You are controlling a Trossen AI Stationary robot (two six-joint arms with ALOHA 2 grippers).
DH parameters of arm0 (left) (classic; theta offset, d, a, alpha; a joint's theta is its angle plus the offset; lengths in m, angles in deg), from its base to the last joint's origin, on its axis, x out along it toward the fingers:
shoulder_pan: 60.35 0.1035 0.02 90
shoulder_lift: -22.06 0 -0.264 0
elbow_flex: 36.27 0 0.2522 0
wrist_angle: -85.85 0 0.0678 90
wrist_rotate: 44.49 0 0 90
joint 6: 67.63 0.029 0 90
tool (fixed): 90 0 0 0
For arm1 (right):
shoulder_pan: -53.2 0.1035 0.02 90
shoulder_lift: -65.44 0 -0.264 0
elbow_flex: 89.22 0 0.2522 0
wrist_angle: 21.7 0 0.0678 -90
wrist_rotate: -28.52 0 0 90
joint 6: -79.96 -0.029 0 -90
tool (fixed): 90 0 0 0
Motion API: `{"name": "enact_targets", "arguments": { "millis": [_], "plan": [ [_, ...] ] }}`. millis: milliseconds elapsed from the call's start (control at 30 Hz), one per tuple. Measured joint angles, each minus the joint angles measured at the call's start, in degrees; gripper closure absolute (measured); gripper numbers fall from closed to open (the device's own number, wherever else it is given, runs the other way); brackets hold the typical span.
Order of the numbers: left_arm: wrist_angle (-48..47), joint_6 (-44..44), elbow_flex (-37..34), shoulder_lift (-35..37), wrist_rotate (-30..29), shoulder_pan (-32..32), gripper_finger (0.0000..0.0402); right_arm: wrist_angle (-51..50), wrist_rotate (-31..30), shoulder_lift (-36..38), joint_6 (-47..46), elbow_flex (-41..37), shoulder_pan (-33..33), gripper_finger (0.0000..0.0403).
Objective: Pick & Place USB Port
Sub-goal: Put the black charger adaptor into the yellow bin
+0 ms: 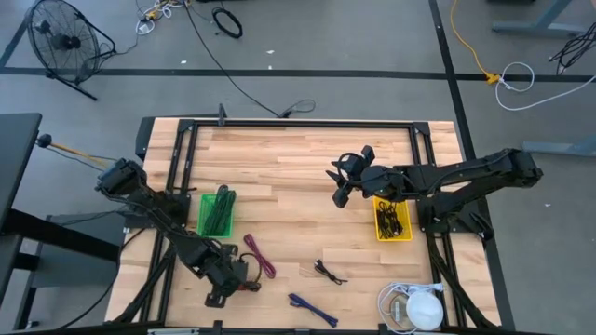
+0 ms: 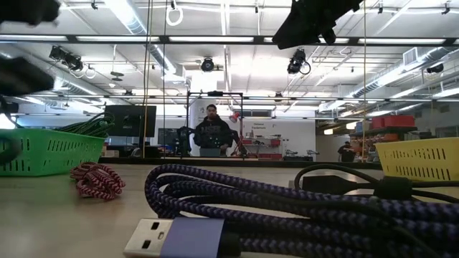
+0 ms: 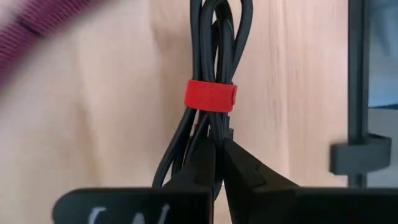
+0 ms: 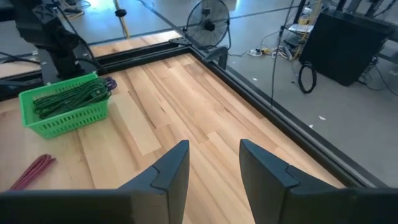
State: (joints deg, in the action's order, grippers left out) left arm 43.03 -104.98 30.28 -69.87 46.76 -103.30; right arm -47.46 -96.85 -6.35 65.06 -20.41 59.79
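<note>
Green basket (image 4: 65,106) w/ cables, table left side

Your two arms (image 1: 158,209) are dark, jointed, black-cabled; the left wrist plate (image 3: 134,208) carries white markings, lower left.

The high view looks straight down from well above, taking in the whole counter (image 1: 298,177) and floor around it. The low view sits at counter height, very near a blue cable (image 2: 287,208), facing level into the room. The left wrist view looks close down past the left tool (image 3: 219,165) onto a black cable (image 3: 211,74). The right wrist view looks from above past the right tool (image 4: 214,171) across the counter. High, low and right wrist views share the green basket (image 4: 65,106).
</note>
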Motion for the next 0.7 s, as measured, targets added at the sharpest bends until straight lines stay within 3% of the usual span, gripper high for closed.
{"name": "enact_targets", "arguments": {
  "millis": [167, 367, 433, 567, 700],
  "plan": [
    [-9.33, 2.73, 7.94, 0.03, -8.24, 2.42, 0.0389, -1.10, 0.48, 0.00, 0.38, 0.00, -0.02, 0.0262],
    [-14.49, 10.10, 15.34, 1.18, -30.16, 4.86, 0.0389, -3.20, 0.48, 0.00, 0.40, 0.00, 0.00, 0.0262],
    [-14.23, 13.81, 15.50, 3.59, -34.99, 6.59, 0.0389, -3.24, 0.50, 0.00, 0.40, 0.00, -0.02, 0.0262],
    [-12.68, 19.06, 14.28, 10.00, -38.95, 10.78, 0.0389, -3.22, 2.32, 0.00, 0.61, 0.00, -0.02, 0.0262],
    [-5.50, 26.68, 10.29, 18.05, -38.88, 15.34, 0.0389, -3.04, 3.93, 0.00, 1.66, 0.00, 0.02, 0.0262]
  ]
}}
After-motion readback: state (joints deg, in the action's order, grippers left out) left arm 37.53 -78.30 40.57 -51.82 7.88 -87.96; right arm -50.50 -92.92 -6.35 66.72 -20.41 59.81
